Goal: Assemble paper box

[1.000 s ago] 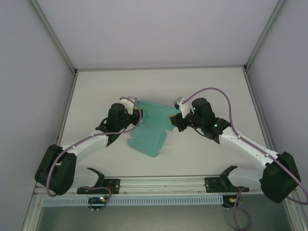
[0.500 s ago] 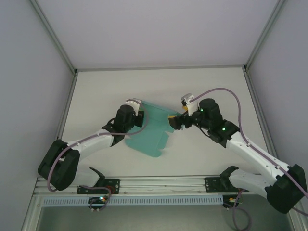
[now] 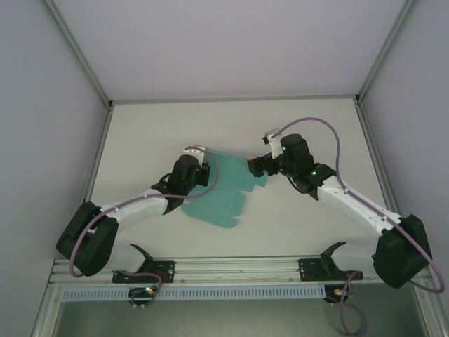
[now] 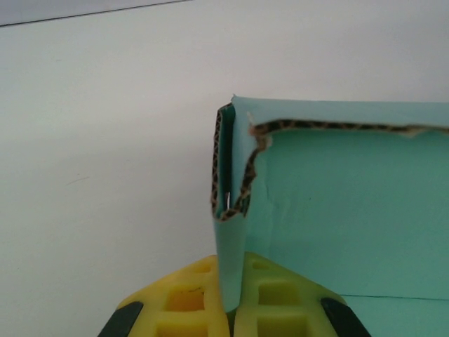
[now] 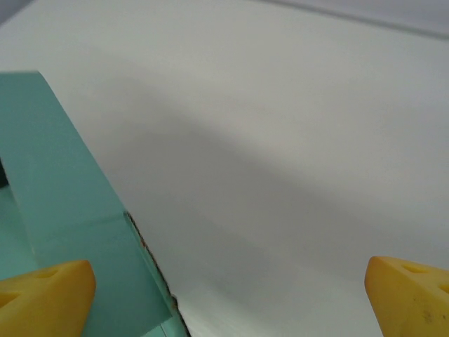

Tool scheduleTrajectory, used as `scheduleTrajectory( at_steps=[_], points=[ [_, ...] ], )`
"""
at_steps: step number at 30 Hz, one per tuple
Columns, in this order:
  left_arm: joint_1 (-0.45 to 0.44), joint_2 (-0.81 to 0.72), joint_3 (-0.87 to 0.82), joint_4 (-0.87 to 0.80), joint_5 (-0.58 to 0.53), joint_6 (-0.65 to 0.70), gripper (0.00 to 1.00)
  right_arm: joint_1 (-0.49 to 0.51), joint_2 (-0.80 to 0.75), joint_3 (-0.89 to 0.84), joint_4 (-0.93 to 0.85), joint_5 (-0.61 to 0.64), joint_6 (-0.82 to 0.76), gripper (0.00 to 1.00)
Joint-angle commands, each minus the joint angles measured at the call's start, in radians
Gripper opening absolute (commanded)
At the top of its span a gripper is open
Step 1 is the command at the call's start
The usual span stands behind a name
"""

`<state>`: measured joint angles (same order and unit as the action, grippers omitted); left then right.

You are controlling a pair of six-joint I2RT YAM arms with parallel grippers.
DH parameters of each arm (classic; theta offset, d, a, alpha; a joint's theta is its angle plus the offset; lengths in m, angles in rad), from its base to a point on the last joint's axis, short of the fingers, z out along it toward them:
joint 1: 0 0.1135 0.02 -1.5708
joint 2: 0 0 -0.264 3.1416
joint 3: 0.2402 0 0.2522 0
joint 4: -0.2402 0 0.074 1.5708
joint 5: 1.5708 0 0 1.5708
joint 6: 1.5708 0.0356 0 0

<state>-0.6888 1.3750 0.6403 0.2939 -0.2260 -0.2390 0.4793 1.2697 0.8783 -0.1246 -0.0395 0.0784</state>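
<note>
Paper box (image 3: 223, 196) lay as a part-folded teal sheet mid-frame on the surface (image 3: 316, 126) in the top view, between the two arms. Left fingers (image 3: 202, 167) sat at its upper-left edge, right fingers (image 3: 254, 168) just beside its upper-right edge. Risk as I read it: it was held on one side only, so a push from the right could swing it about the left pinch instead of folding it.

Left wrist view: Paper box (image 4: 351, 210) showed in the right half, with a raised flap (image 4: 230, 239) running down centre frame into the left fingers (image 4: 186, 298), which were clamped shut on that flap. Its top edge was ragged, brown corrugated core exposed, with a small crack below the corner. Likely failure: pulling or twisting from this pinch could tear further along that edge. A thin edge-on grip could also slip out.

Right wrist view: Paper box (image 5: 56, 203) sat at the left of the frame, its edge running toward bottom centre. Right fingers (image 5: 45, 291) stood wide apart, gripping nothing, one low left over the teal, the other low right over bare surface (image 5: 280, 105). Closing here would probably catch air or just nick the edge. Driving in could crease a panel off its fold line or shove it against the left hold. Couldn't tell if the low-left finger touched it.
</note>
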Motion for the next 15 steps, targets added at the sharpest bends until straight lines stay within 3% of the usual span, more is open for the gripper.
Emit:
scheduleTrajectory(
  at_steps=[1,5,10,15],
  points=[
    [-0.006,-0.011,-0.002,0.004,-0.030,-0.028,0.00,0.003,0.048,0.025,-0.023,-0.074,-0.026,1.00],
    [-0.008,-0.010,-0.003,0.023,-0.009,-0.037,0.00,0.019,0.108,0.036,0.014,-0.156,-0.034,1.00],
    [-0.016,-0.001,0.005,0.030,0.001,-0.027,0.00,0.035,0.168,0.041,0.145,-0.150,0.018,1.00],
    [-0.039,0.013,0.011,0.022,-0.045,-0.032,0.00,0.046,0.167,-0.035,0.414,0.060,0.213,1.00]
  ],
)
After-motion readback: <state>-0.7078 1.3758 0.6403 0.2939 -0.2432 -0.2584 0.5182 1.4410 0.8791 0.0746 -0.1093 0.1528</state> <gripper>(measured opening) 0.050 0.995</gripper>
